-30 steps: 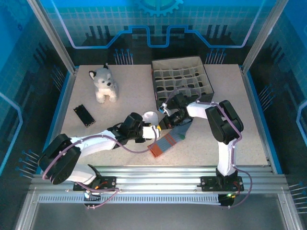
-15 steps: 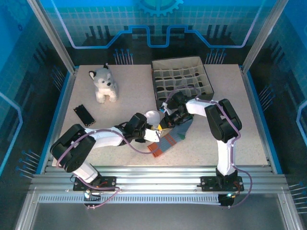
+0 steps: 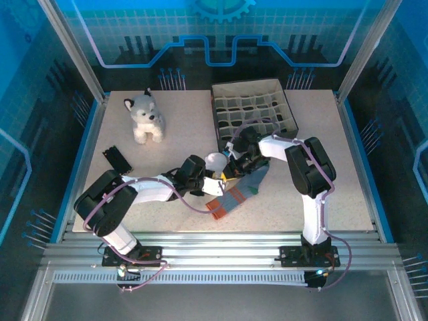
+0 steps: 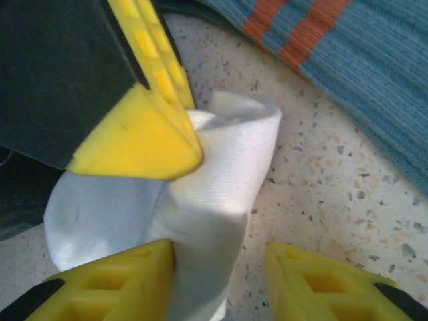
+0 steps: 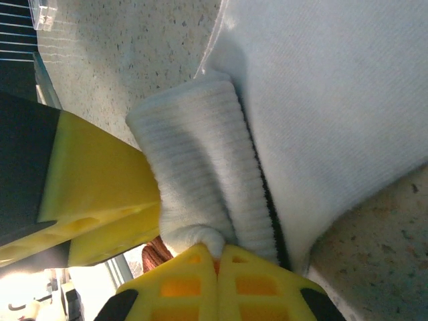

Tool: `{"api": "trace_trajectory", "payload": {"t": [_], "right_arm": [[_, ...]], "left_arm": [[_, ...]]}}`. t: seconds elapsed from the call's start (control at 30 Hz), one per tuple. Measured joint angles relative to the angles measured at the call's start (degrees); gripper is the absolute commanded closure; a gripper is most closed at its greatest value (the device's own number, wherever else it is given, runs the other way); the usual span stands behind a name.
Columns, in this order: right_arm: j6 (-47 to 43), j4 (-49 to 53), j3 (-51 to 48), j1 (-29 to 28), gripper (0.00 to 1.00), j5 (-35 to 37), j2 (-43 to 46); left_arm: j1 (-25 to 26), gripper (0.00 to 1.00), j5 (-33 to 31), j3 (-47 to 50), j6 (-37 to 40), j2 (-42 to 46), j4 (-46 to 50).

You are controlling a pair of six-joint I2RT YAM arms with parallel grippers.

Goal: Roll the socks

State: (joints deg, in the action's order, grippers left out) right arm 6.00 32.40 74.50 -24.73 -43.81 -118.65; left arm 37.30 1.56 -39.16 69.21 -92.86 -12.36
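White sock (image 3: 214,161) held at mid-table, both grippers meeting on it.

Top view: the white sock lies folded against the grey-blue sock (image 3: 242,190), whose long axis runs from orange cuff, near-left, to far-right. The left gripper (image 3: 215,182) and right gripper (image 3: 232,167) are equally near.
Left wrist view: left jaws parted, one finger (image 4: 127,274) touching the white fold, which lies directly ahead, partly between them.
Right wrist view: right jaws clenched on the ribbed cuff (image 5: 200,180).

The white sock (image 3: 214,162) sits loosely folded mid-worktop (image 3: 180,144). The grey-blue sock (image 3: 239,192) lies flat, slanted, just beside it, its orange-red cuff nearest the front edge
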Motion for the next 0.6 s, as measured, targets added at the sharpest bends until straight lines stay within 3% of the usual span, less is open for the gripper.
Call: {"api": "trace_trajectory", "payload": {"t": [0.27, 0.6], "right_arm": [[-0.04, 1.75, 1.22, 0.0, 1.0, 0.44, -0.48], [-1.09, 4.13, 2.64, 0.0, 1.0, 1.16, -0.98]], "left_arm": [[-3.54, 0.51, 5.11, -0.15, -1.75, 7.08, 0.17], [-4.5, 0.49, 9.22, -4.13, -1.11, 3.28, 6.67]]}}
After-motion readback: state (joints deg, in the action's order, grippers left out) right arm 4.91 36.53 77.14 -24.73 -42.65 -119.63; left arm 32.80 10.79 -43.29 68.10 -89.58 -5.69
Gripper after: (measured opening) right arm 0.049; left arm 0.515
